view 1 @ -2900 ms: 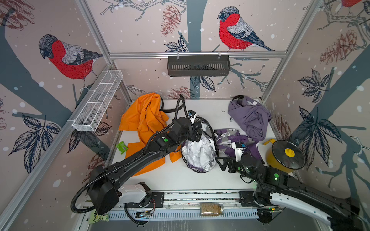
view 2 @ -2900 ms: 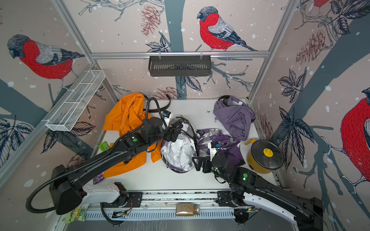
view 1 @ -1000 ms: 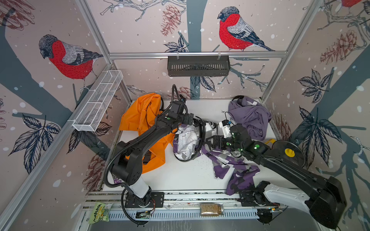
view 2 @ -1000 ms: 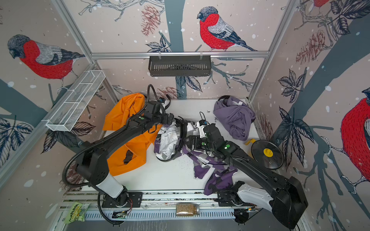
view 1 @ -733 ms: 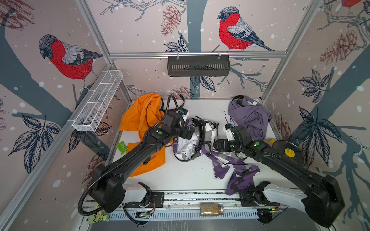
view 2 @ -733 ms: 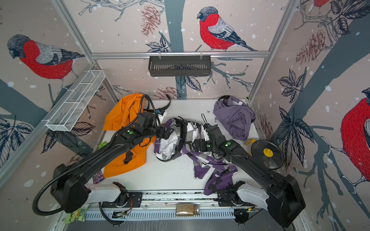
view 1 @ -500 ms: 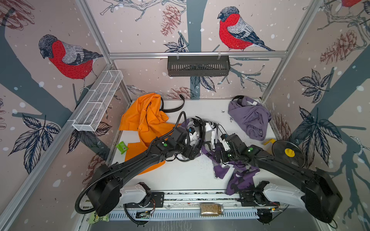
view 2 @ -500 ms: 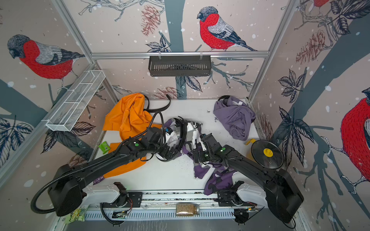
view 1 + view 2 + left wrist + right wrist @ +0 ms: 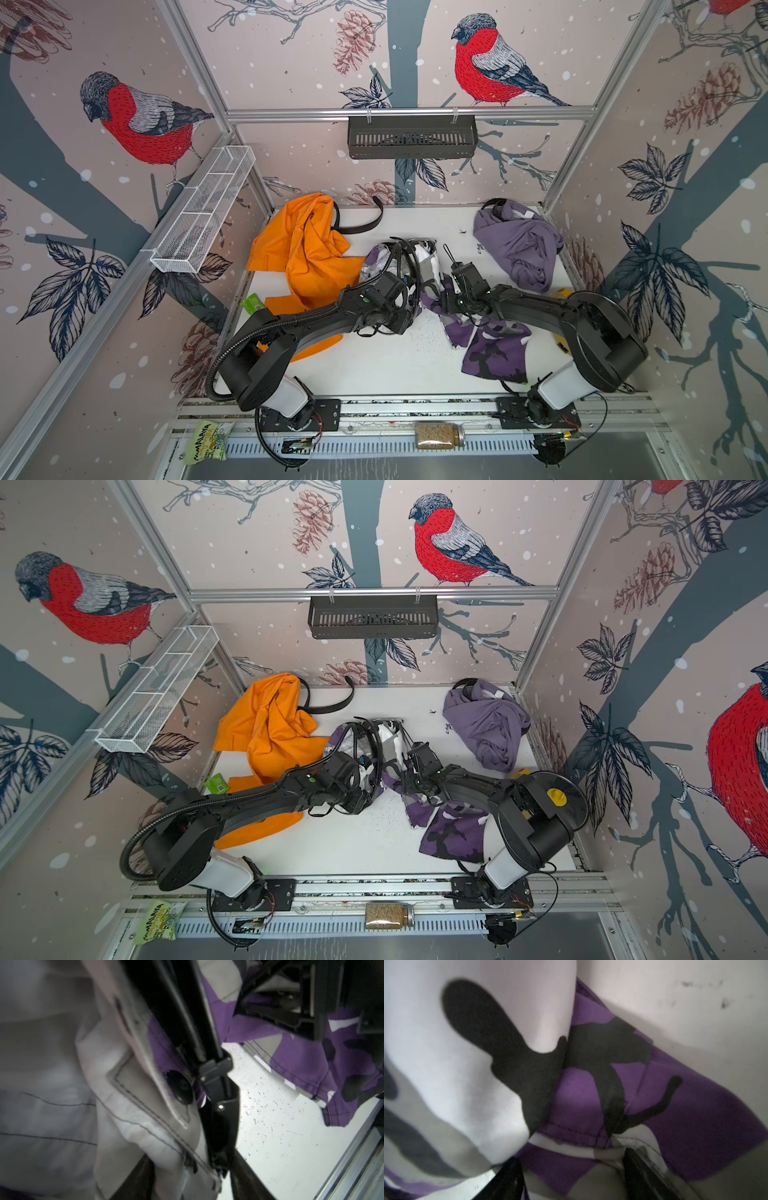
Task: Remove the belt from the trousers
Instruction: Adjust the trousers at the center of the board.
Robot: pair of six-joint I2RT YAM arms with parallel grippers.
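White table [image 9: 382, 365], orange garment [image 9: 303, 249], camouflage trousers [image 9: 490, 349], purple garment [image 9: 519, 245]

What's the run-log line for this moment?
belt: not yet off trousers | left end effector: at belt | right end effector: on trousers | grips: unclear

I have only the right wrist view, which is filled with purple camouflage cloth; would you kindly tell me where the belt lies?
Observer: The black belt runs around the waistband of the camouflage trousers; the left wrist view shows its buckle beside the waist button.
Operator: Thank you. Where is the other arm?
Observer: In both top views the left arm's wrist is over that waistband, facing the right arm across the trousers.
Operator: Is other clothing nearby?
Observer: Yes, an orange garment lies far left and a grey-purple one far right on the table.
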